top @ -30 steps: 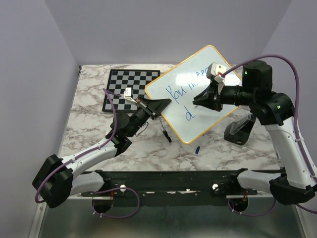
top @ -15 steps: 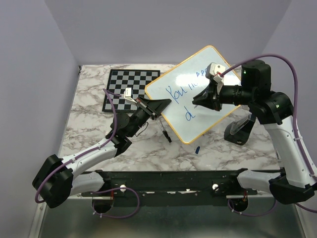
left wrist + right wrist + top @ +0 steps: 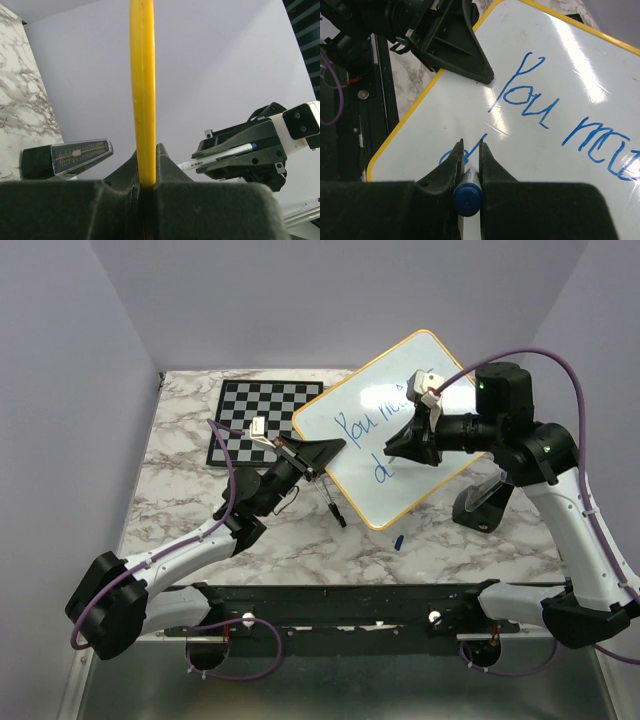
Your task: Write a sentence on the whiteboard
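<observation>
The whiteboard, white with a yellow frame, sits tilted over the marble table. My left gripper is shut on its left edge; in the left wrist view the yellow frame runs up from between the jaws of the left gripper. My right gripper is shut on a blue-capped marker, whose tip sits at the board by a blue "d". The sentence reads "You", then a word partly cut off, and the "d" below.
A black-and-white chessboard lies at the back left, partly under the whiteboard. On the table in front of the board lie a dark pen and a small blue cap. A black stand sits to the right.
The right arm has shifted slightly left, carrying the marker a little left over the board. The left gripper and the whiteboard have not moved.
</observation>
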Available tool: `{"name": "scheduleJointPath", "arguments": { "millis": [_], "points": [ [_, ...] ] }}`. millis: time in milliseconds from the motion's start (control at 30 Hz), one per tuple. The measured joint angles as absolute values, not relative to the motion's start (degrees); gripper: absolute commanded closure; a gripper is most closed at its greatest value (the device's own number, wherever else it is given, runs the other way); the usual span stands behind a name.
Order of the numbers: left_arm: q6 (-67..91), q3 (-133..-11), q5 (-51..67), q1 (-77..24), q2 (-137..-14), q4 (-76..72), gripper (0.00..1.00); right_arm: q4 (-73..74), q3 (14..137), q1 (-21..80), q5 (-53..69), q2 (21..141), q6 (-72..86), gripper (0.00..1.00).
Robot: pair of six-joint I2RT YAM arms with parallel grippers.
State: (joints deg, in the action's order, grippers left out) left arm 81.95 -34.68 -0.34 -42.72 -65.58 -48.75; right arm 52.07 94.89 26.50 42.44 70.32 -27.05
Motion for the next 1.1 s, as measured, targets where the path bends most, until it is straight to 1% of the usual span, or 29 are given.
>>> {"name": "scheduleJointPath", "arguments": {
  "millis": [367,733,900,1100],
  "points": [
    [81.89,-34.68,-0.32,-42.70,-66.04,-48.71,1.00,51.70,92.38,26.50,42.54,70.37,-26.89,1.00],
    [81.84,-34.68,-0.34,-42.48,-66.13,-48.64,1.00,49.60,92.18,26.50,35.18,69.52,-26.39,0.99],
    [81.82,-34.68,-0.38,-42.39,-66.13,-48.64,1.00,49.04,92.84,26.50,35.46,70.54,-26.04,1.00],
    [81.69,-34.68,-0.34,-42.39,-66.13,-48.27,1.00,48.77,93.01,26.50,38.54,71.55,-25.50,0.99]
  ]
}}
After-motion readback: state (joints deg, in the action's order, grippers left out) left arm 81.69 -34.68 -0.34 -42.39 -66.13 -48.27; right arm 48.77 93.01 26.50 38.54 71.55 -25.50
